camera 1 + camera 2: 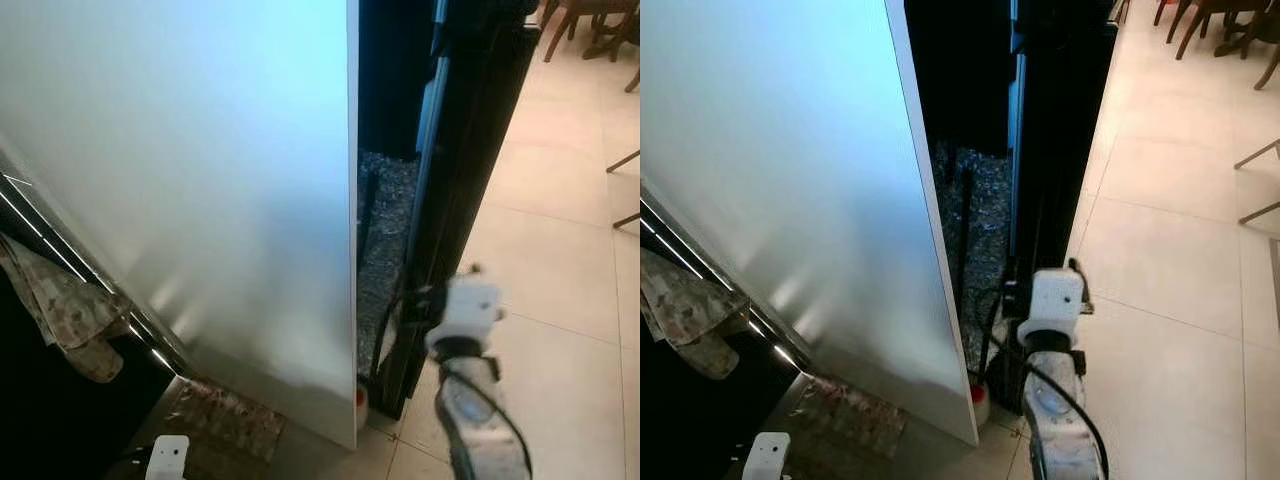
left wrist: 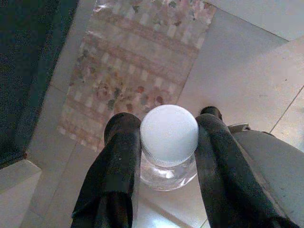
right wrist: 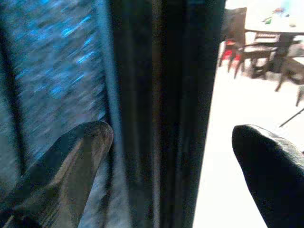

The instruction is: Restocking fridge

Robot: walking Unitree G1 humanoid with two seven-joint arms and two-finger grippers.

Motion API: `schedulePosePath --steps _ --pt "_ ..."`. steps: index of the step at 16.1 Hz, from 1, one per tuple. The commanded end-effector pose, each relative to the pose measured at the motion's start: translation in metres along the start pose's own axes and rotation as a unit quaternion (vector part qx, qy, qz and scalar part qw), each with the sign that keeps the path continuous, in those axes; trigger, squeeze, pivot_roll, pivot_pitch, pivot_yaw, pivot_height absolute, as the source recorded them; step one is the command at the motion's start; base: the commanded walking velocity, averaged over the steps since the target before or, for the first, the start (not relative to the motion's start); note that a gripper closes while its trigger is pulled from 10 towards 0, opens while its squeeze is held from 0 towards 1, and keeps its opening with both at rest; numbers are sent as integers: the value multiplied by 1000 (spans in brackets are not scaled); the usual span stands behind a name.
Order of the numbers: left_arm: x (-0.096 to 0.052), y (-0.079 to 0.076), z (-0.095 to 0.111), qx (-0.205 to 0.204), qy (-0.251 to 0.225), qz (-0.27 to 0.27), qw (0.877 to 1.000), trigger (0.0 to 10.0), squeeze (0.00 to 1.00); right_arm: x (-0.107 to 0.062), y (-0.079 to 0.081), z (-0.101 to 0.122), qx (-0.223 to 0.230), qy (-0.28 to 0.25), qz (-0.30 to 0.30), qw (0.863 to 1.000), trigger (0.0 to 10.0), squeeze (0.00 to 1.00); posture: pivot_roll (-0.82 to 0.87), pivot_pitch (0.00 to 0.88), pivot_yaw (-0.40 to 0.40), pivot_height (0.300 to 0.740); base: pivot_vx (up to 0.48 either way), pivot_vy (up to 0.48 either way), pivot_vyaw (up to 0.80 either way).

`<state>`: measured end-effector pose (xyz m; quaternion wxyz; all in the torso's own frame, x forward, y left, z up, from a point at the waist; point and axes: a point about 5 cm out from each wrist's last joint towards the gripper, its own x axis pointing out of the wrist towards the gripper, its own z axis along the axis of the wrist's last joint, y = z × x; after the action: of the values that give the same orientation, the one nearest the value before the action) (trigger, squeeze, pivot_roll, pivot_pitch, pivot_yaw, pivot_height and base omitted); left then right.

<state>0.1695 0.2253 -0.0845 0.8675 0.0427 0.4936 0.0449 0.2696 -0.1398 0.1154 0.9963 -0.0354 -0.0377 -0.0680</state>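
A tall pale white fridge door (image 1: 200,190) is seen swung open across the left and middle of the head views, its thin edge facing the camera. Just beyond that edge a narrow dark gap is shown, with a speckled grey panel (image 1: 385,230) low inside it, bounded on the right by a black vertical frame (image 1: 465,150). The right gripper (image 3: 173,142) is held up close to this black frame, at the outer side of the gap; its two black fingers (image 3: 71,156) are spread wide apart with the frame seen between them. The left gripper (image 2: 168,142) is held low, over a patterned floral floor mat (image 2: 137,61) and pale floor tiles (image 2: 247,76); it is clamped on a small clear bottle with a white ribbed screw cap (image 2: 169,135), one black finger pressed against each side just below the cap. A patterned cloth (image 1: 60,310) is draped over a shiny rail at the far left. Wooden chair legs (image 1: 585,25) are visible on the cream tiled floor at the upper right.
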Motion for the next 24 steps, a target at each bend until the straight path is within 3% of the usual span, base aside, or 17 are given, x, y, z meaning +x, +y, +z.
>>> schedulePosePath --steps 1,10,19,24 --pt "-1 7 -5 -1 11 11 1000 10000 0 5 4 7 0 -9 9 1000 10000 0 -117 0 125 740 0 0 0" --pt "-1 6 -5 -5 11 9 1000 10000 0 33 5 29 11 -41 15 999 10000 0 -111 0 126 740 0 0 0" --pt "-1 5 -5 -2 12 1 1000 10000 0 37 4 31 17 -34 18 999 10000 0 -119 0 128 740 0 0 0" --pt "-1 3 -6 0 13 -1 1000 10000 0 32 8 27 18 -14 64 998 10000 0 -116 0 118 740 0 0 0"
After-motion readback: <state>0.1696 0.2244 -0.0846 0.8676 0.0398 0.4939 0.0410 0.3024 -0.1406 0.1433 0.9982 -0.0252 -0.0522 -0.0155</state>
